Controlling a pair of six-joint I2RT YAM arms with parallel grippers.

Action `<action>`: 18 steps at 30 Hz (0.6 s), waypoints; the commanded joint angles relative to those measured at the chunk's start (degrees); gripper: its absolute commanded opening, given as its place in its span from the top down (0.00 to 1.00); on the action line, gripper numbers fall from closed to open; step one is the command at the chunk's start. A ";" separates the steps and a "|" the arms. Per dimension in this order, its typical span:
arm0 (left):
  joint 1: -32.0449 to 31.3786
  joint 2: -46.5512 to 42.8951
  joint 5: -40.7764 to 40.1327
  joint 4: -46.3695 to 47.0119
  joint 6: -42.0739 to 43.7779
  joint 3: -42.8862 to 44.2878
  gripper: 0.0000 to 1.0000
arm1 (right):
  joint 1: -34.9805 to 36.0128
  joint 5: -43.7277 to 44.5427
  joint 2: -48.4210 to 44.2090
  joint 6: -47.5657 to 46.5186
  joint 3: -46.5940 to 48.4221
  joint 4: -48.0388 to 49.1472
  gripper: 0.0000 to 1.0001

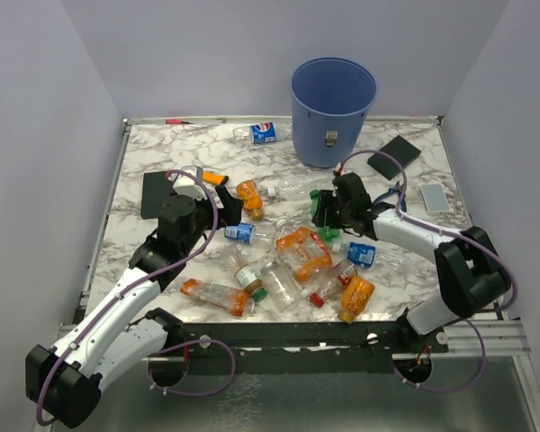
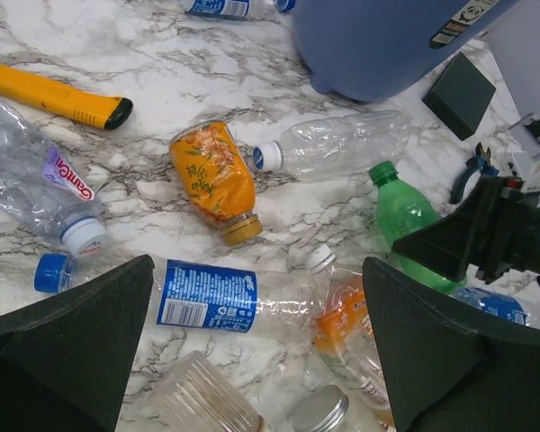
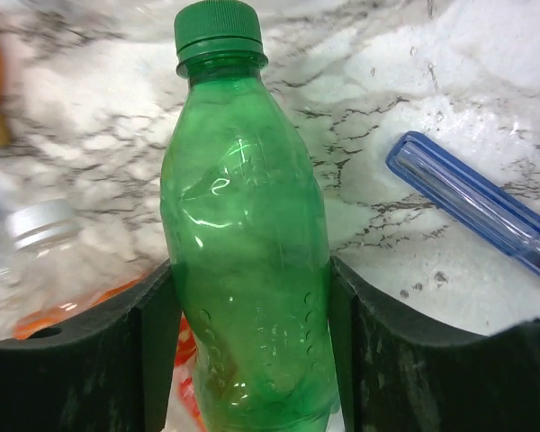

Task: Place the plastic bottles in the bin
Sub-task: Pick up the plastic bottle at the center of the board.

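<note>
From above, the blue bin stands upright at the top centre of the frame, on the far part of the marbled surface. Most of the bottles lie scattered across the middle of the frame, well apart from the bin, and one with a blue label lies just left of it. A black slab lies to the bin's right. The left end effector sits left of centre and the right end effector right of centre, both at the edge of the heap.

In the left wrist view, the left end effector is released, its jaws spread wide at the lower corners. A blue-labelled bottle lies on the surface across the gap between them, touching neither. Above it lie an orange bottle and a clear bottle, with a yellow cutter at the upper left. The bin fills the upper right. At the right edge a green bottle is pinched by the other arm.

In the right wrist view, the right end effector is grasping the green bottle, its jaws pressed against both sides and the cap pointing to the top of the frame. A blue-handled screwdriver lies at the right.
</note>
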 commanded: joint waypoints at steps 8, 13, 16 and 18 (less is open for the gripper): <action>-0.17 0.22 -0.61 3.07 -3.06 -1.23 0.01 | 0.28 -19.37 -30.51 -2.64 -9.06 13.74 0.52; -0.17 -0.92 14.37 12.83 -9.89 -2.69 0.01 | 0.27 -24.83 -37.52 5.18 -15.82 27.41 0.52; -0.24 -0.31 25.08 22.64 -14.69 -4.72 0.01 | 0.29 -25.08 -38.18 11.99 -18.38 36.11 0.52; -0.45 0.07 29.92 28.89 -16.68 -6.61 0.01 | 0.27 -24.74 -37.79 17.01 -19.89 42.25 0.52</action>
